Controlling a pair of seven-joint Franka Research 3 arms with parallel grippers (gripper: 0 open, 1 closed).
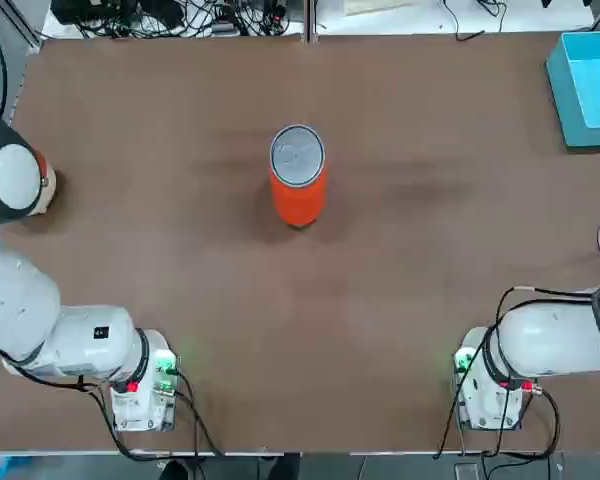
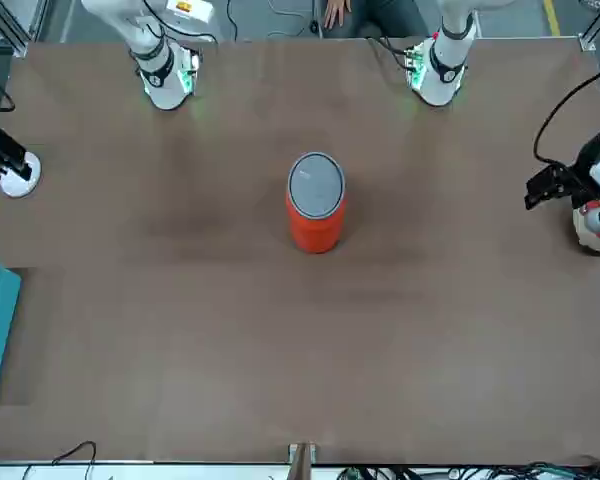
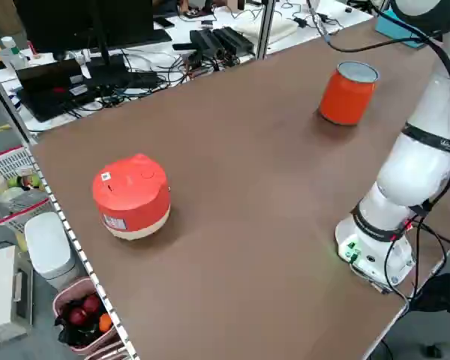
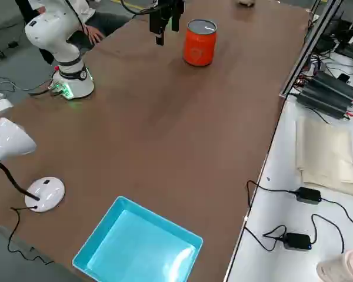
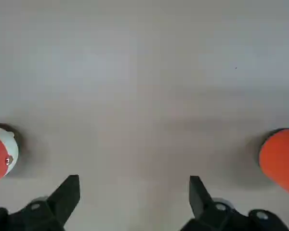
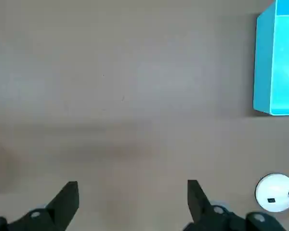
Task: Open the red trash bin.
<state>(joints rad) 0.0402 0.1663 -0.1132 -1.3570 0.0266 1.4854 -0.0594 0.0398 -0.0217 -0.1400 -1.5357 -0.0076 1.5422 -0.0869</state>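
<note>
The red trash bin (image 1: 298, 188) stands upright near the middle of the counter (image 1: 400, 280), a bit toward its far edge, with its grey lid (image 1: 297, 155) on top. The left gripper (image 5: 134, 195) hangs over the counter's left edge near a red-and-beige pot (image 3: 132, 196), fingers (image 5: 67, 192) spread apart and holding nothing. The right gripper (image 6: 133, 198) hangs over the right edge, near the teal box (image 1: 587, 85) in the far right corner, fingers (image 6: 197, 196) spread apart too
</note>
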